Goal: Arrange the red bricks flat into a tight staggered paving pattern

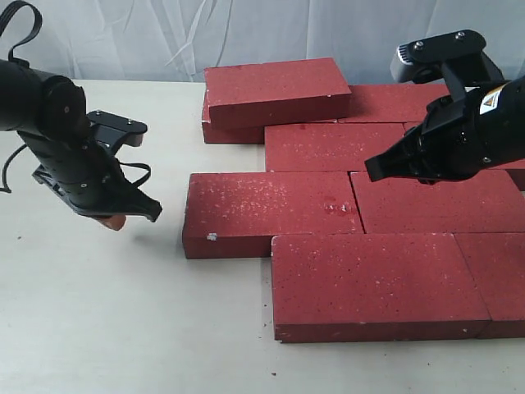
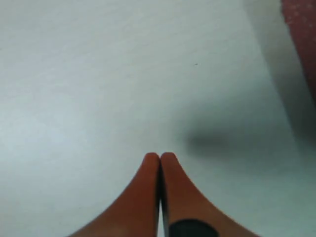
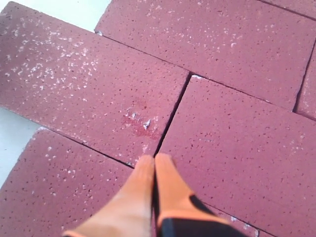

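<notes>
Several dark red speckled bricks lie flat in staggered rows on the white table [image 1: 98, 312]; one brick [image 1: 277, 89] rests on top of another at the back left. The middle-row left brick [image 1: 271, 212] juts toward my left gripper [image 1: 115, 220], which hovers shut and empty over bare table to its left. In the left wrist view the orange fingertips [image 2: 152, 163] press together, a brick edge [image 2: 301, 34] showing at the corner. My right gripper [image 3: 155, 159] is shut, its tips above a joint between bricks [image 3: 173, 116]; in the exterior view its tips [image 1: 373, 171] hang over the paving's right half.
A pale curtain [image 1: 246, 33] hangs behind the table. The front-row brick [image 1: 369, 283] lies near the table's front edge. Bare white tabletop spreads on the left and front left of the bricks.
</notes>
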### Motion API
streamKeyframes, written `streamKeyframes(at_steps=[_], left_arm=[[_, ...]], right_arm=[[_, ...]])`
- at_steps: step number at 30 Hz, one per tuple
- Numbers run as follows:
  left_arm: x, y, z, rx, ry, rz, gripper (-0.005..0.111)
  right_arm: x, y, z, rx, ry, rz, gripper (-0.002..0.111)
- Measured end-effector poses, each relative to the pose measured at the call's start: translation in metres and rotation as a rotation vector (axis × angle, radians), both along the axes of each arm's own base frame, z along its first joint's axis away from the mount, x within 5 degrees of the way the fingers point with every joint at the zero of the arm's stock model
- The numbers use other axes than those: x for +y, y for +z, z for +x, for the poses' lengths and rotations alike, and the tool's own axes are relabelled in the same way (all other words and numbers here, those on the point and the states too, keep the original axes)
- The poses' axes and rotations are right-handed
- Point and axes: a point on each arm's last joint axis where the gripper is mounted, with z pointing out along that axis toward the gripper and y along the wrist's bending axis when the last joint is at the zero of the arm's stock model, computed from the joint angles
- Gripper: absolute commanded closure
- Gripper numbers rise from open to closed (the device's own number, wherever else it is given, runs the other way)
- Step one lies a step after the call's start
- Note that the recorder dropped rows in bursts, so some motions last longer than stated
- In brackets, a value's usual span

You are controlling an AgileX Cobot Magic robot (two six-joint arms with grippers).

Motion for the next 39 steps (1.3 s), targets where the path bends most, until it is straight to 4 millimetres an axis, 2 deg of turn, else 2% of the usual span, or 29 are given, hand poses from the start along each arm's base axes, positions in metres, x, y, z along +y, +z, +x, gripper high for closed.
streamKeyframes(at_steps=[6, 16, 21, 25, 30, 32, 35, 38, 39], left_arm=[[0.002, 0.000, -0.001, 0.002, 0.030, -0.023, 0.107], [-0.023, 0.003, 0.002, -0.049, 0.070, -0.291, 0.107], [-0.041, -0.007, 0.002, -0.043, 0.033, -0.309, 0.107], [-0.045, -0.015, 0.003, -0.029, 0.039, -0.308, 0.107], [-0.045, -0.016, 0.003, -0.033, 0.029, -0.301, 0.107], [-0.044, -0.016, 0.004, -0.032, 0.027, -0.290, 0.107], [-0.030, -0.016, 0.007, -0.030, 0.060, -0.250, 0.107], [0.003, -0.004, 0.014, -0.065, 0.090, -0.151, 0.107], [0.008, 0.000, 0.015, -0.073, 0.096, -0.144, 0.107]], right_arm=[[0.000, 0.000, 0.000, 0.000, 0.000, 0.000, 0.109], [0.003, -0.008, 0.004, 0.034, -0.014, 0.019, 0.109], [0.003, -0.005, 0.006, 0.014, -0.017, 0.028, 0.109], [0.003, -0.005, 0.006, 0.013, -0.016, 0.027, 0.109], [0.003, -0.005, 0.005, 0.015, -0.015, 0.026, 0.109], [0.003, -0.005, 0.005, 0.015, -0.015, 0.026, 0.109], [0.003, -0.004, 0.005, 0.013, -0.015, 0.027, 0.109], [0.003, -0.004, 0.005, 0.015, -0.015, 0.026, 0.109], [0.003, -0.004, 0.005, 0.015, -0.015, 0.026, 0.109]])
